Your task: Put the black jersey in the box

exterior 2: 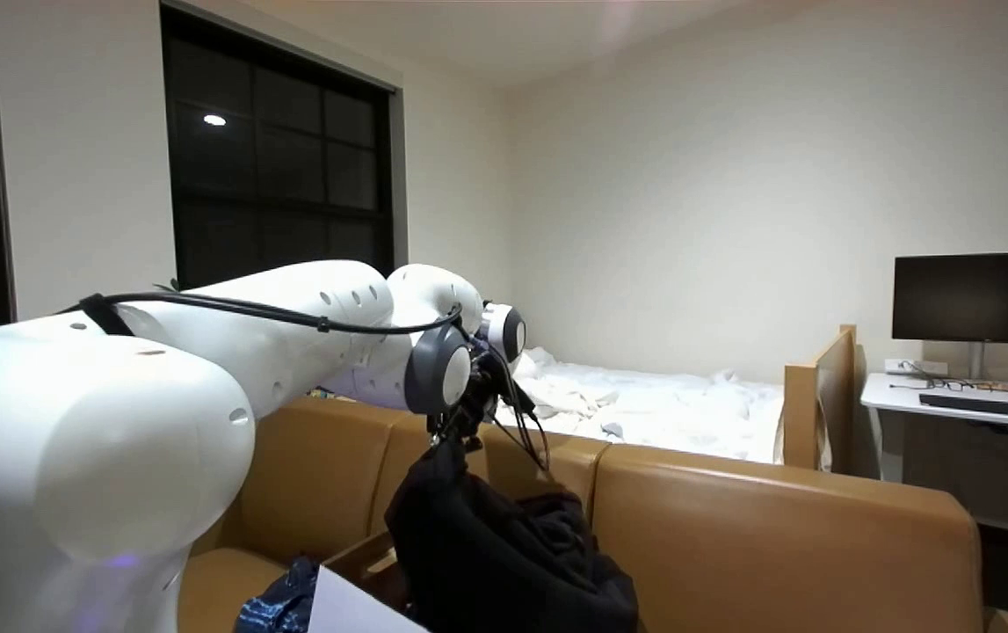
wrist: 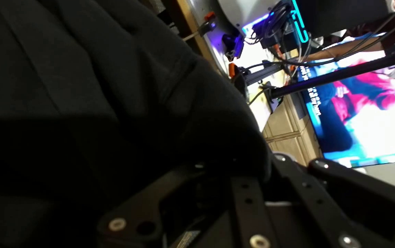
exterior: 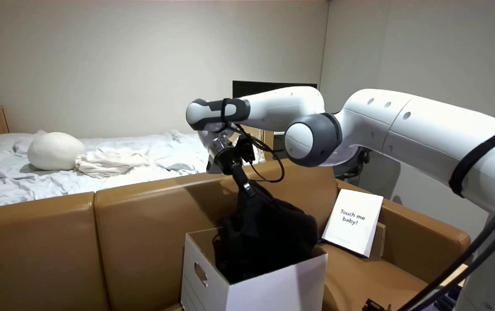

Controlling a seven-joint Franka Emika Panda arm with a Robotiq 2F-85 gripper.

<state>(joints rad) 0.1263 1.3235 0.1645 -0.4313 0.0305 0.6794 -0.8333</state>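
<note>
The black jersey (exterior: 269,229) hangs bunched from my gripper (exterior: 247,189), its lower part inside the mouth of the white box (exterior: 279,285). Above the rim, the upper folds still stand out, and some fabric bulges over the back right side. My gripper points more sideways than down, shut on the top of the garment. From a different angle, in an exterior view, the jersey (exterior 2: 504,554) drops below the gripper (exterior 2: 451,435) in a wide mass. Dark fabric (wrist: 114,86) fills the left of the wrist view and covers the fingertips. Whether the jersey touches the box floor is hidden.
A brown sofa (exterior: 156,224) backs the box, with its armrest (exterior: 424,224) at the right. On the seat leans a white printed card (exterior: 355,220). Blue patterned cloth (exterior 2: 279,602) lies near the robot base. Behind the sofa are a bed (exterior: 174,151) and a monitor (exterior 2: 982,294).
</note>
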